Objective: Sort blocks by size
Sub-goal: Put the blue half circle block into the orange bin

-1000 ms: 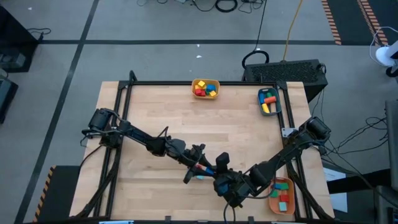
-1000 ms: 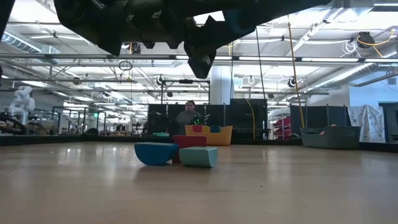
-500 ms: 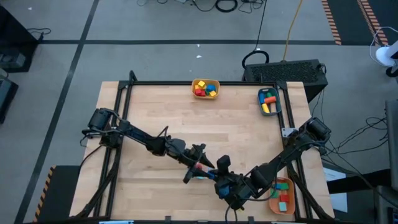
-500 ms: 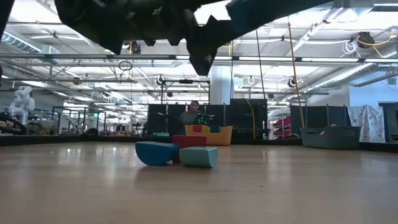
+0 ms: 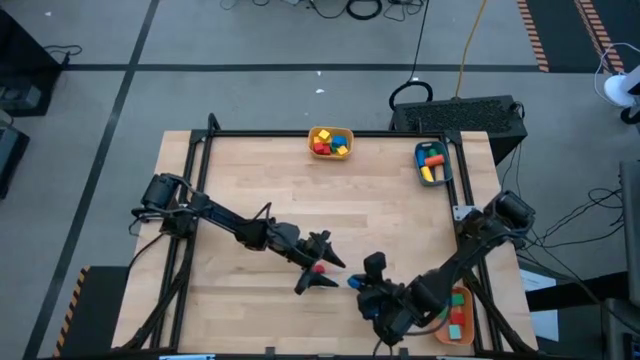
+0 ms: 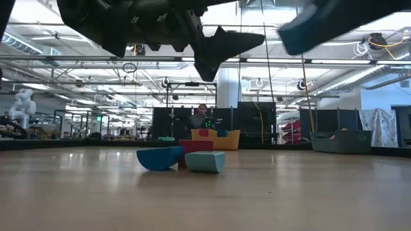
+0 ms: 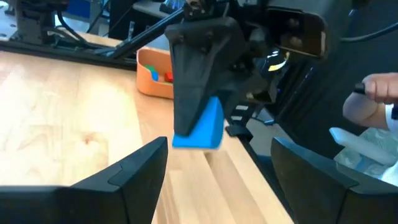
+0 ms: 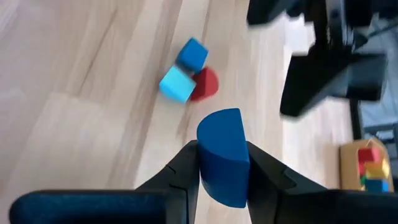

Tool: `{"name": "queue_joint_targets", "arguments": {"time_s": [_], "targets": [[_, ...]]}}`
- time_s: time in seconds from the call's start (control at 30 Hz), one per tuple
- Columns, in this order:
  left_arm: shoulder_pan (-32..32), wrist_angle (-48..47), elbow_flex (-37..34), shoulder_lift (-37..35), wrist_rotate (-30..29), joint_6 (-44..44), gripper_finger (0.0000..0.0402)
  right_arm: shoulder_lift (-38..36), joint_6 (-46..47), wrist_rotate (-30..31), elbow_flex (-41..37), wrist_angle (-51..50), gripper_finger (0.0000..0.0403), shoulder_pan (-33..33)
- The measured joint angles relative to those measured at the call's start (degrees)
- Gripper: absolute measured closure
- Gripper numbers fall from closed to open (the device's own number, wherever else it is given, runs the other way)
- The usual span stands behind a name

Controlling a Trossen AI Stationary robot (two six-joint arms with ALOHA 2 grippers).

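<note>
My right gripper is shut on a blue half-round block, held above the table near its front edge. The block also shows in the left wrist view and high in the low view. A blue block, a cyan block and a red block lie together on the table; the low view shows them too. My left gripper hangs open and empty above this cluster. My right gripper pinches the blue half-round block by two opposite sides between its two fingers. The fingers slant down from above. The block sits at their free ends, lifted clear of the table.
A yellow bin with blocks stands at the far edge and a teal bin at the far right. An orange bin stands at the near right, beside my right arm. A person stands in the room beyond the table.
My right gripper has gone toward the table's right edge with the blue half-round block, away from my left gripper and the cluster. The block stays clear of the table. The three blocks on the table have not moved.
</note>
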Motion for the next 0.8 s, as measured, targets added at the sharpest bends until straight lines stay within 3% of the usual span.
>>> {"name": "queue_joint_targets", "arguments": {"time_s": [0.4, 0.5, 0.8], "targets": [[0.4, -6.9, 0.0, 0.1, -2.4, -0.3, 0.0114, 0.0, 23.2, -9.7, 0.0, -12.1, 0.0320, 7.8], [0.4, -8.6, 0.0, 0.1, -5.7, -0.5, 0.0114, 0.0, 29.2, -13.7, 0.0, -14.5, 0.0319, 9.5], [0.4, -8.5, -0.1, 0.1, -6.1, -0.6, 0.0114, -0.1, 44.0, -26.9, 0.0, -20.8, 0.0319, 13.4]]}}
